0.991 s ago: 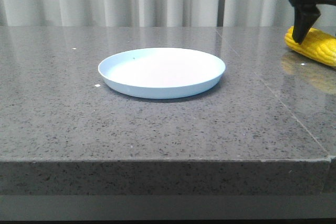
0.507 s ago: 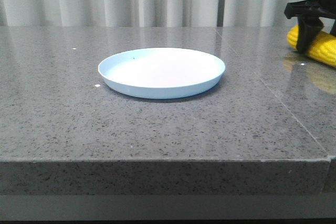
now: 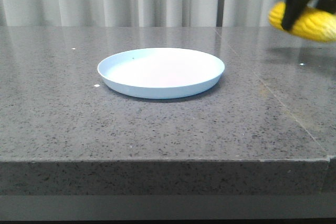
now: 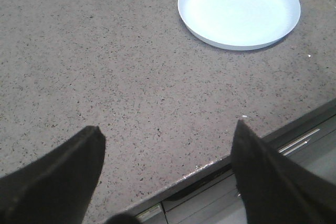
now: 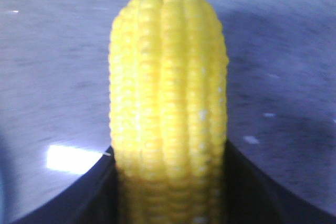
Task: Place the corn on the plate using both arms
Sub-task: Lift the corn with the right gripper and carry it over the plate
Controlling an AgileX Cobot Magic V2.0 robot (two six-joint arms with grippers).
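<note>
A: Status on the corn (image 3: 307,22)?

B: Off the counter (image 3: 157,124) now. A sec ago it lay on the stone at far right w/ the right arm's jaws (image 3: 294,9) coming down on it; now it's airborne, jaws clenched round it, shadow underneath. Right wrist cam confirms: cob (image 5: 168,108) pinched between both fingers, blurred.

A: So pickup's done?

B: Looks like it. Grip sits near one end, so it could swing or slip in transit.

A: Plate (image 3: 161,72)?

B: Hasn't moved, mid-counter, nothing on it, well apart from the cob. Transfer is what's left.

A: Left arm?

B: Left jaws (image 4: 168,182) spread wide, holding nothing, near the counter's front edge; plate (image 4: 239,9) ahead of them.
</note>
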